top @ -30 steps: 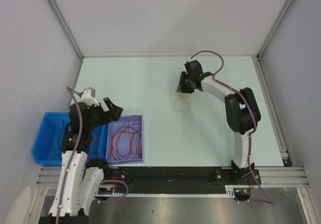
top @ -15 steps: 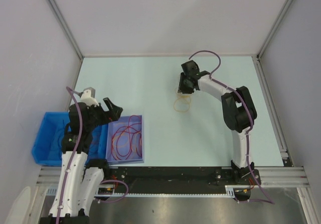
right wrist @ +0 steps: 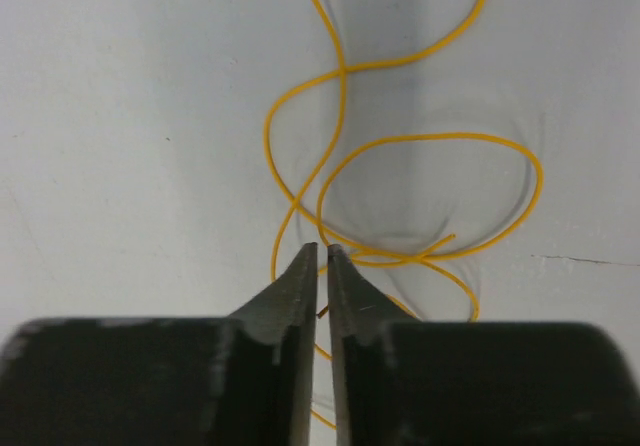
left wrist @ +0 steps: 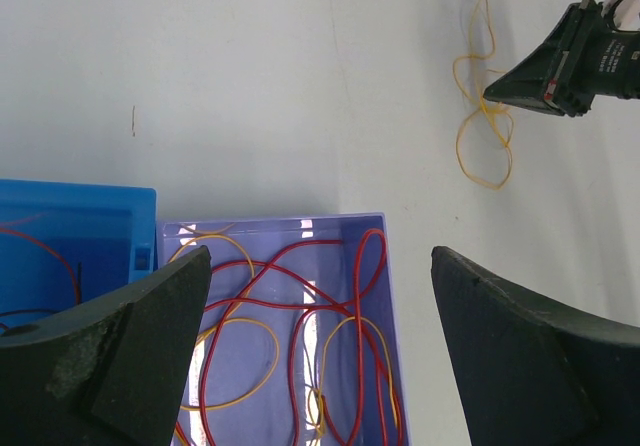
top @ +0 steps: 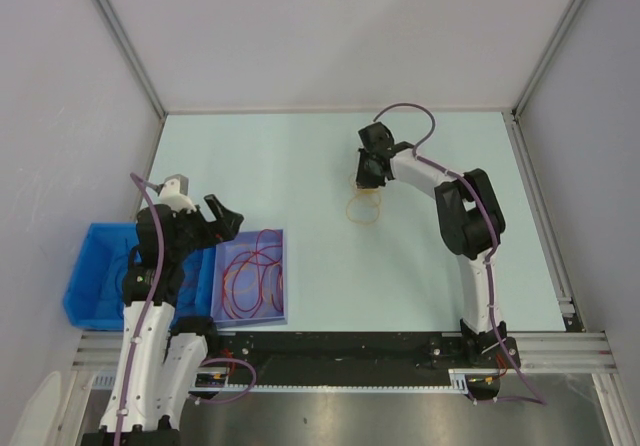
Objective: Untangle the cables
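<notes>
Right gripper (right wrist: 322, 256): jaws drawn to a thin slit over a loose yellow cable (right wrist: 430, 138) on the table (top: 280, 166), well beyond the lilac tray (left wrist: 270, 221); whether it pinches, unclear. Left gripper (left wrist: 320, 266) spread wide, holding nothing, above that tray of red and yellow cables (left wrist: 383, 251). Blue bin (left wrist: 80, 191) against the tray's left: red strand (left wrist: 45, 246), visible in the left wrist view only.

Blue bin (top: 76, 301) just beside lavender tray (top: 250, 235), both on pale table (top: 300, 166)

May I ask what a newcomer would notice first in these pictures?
A tangle of red and yellow cables lies in the lilac tray at the near left of the table, by the open left gripper. Farther out, mid-table, the right gripper points down at a lone yellow cable loop, its jaws almost together.
</notes>
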`<state>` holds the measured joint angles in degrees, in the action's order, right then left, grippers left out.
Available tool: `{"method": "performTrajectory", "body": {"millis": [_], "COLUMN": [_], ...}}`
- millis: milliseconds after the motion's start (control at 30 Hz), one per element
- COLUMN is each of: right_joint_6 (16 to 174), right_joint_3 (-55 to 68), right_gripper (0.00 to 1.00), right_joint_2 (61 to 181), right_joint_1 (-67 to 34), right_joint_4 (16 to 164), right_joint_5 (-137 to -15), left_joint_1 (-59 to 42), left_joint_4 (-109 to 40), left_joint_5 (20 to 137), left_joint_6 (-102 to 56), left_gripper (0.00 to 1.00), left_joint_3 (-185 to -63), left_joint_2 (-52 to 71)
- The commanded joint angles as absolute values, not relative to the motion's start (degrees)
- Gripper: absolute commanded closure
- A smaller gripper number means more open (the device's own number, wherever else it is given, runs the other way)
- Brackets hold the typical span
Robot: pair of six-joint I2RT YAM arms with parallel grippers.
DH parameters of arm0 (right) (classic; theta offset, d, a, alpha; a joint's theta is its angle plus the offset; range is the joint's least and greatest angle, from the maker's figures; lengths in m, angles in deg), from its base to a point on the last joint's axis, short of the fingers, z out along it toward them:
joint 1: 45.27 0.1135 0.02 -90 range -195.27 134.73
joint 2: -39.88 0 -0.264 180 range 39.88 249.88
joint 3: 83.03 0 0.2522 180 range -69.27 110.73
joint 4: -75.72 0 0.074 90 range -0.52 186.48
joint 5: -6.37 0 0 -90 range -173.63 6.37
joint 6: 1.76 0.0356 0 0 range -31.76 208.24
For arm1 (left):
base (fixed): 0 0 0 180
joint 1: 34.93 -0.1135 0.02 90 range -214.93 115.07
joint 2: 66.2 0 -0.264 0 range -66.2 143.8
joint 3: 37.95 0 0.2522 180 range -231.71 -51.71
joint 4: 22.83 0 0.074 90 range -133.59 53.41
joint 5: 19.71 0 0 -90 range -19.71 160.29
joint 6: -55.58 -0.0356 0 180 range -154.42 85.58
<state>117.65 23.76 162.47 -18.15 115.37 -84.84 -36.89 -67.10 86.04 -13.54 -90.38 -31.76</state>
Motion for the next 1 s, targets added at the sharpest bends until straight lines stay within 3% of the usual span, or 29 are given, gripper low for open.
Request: {"method": "performTrajectory", "body": {"millis": [0, 33, 367, 567, 667, 800, 967], "right_joint_6": [116.55, 116.28, 112.42, 108.49, 102.59, 102.39, 104.59], "right_joint_3": [27.32, 27.58, 40.84, 50.35, 41.95, 27.61, 23.72], "right_gripper": [0.95, 1.00, 1.00, 1.00, 1.00, 1.00, 1.00], "right_joint_2": [161.70, 161.52, 152.84, 137.64, 127.36, 117.85, 118.19], "right_joint_1": [-17.41, -17.40, -16.35, -9.33, -1.16, 0.26, -1.06], "right_joint_4": [114.97, 115.23, 123.93, 116.49, 102.62, 85.39, 93.60], "right_joint_5": [-86.44, -86.44, -87.84, -84.24, -90.99, -94.87, -101.46], "left_joint_1": [-37.65, -37.74, -39.06, -39.59, -39.50, -39.59, -39.67], "left_joint_4": [-64.81, -64.81, -64.54, -64.46, -64.46, -64.54, -64.46], "left_joint_5": [87.51, 87.51, 88.48, 88.48, 88.39, 88.48, 88.66], "left_joint_6": [-14.56, -14.56, -14.73, -14.65, -14.65, -14.65, -14.73], "left_gripper": [0.04, 0.04, 0.05, 0.06, 0.06, 0.06, 0.06], "left_joint_3": [-90.29, -90.21, -90.12, -90.03, -90.03, -90.03, -90.12], "left_joint_2": [-32.45, -32.45, -32.54, -32.63, -32.71, -32.89, -32.80]}}
